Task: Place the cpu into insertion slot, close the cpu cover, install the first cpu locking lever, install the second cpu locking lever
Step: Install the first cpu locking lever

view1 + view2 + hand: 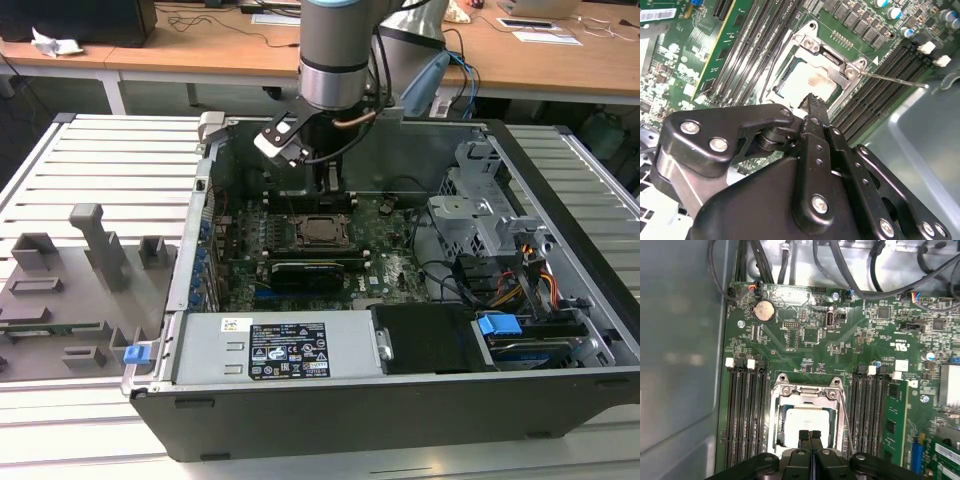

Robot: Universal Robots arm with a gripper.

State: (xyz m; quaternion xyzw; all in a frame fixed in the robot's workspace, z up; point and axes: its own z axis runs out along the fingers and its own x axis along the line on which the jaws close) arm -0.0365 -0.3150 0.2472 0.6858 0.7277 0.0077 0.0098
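Note:
The cpu (pixel 806 421), a pale square chip, lies in the insertion slot (pixel 780 429) on the green board. The cpu cover (pixel 807 390), a silvery metal frame, lies flat around it, with the chip showing through its window. A thin locking lever (pixel 895 80) sticks out sideways from one socket corner; in the first wrist view a lever (pixel 846 422) runs along the socket's side. My gripper (pixel 810 434) hangs just above the socket's edge, its black fingers pressed together and holding nothing. In the exterior view the gripper (pixel 329 185) is inside the case above the cpu (pixel 322 231).
Black memory slots (pixel 742 415) flank the socket on both sides. A long black expansion card (pixel 305 272) lies in front of it. The case walls, the power supply (pixel 285 350), the drive cage (pixel 480 215) and cables (pixel 525 280) surround the board. Grey fixtures (pixel 95 250) stand at the exterior view's left.

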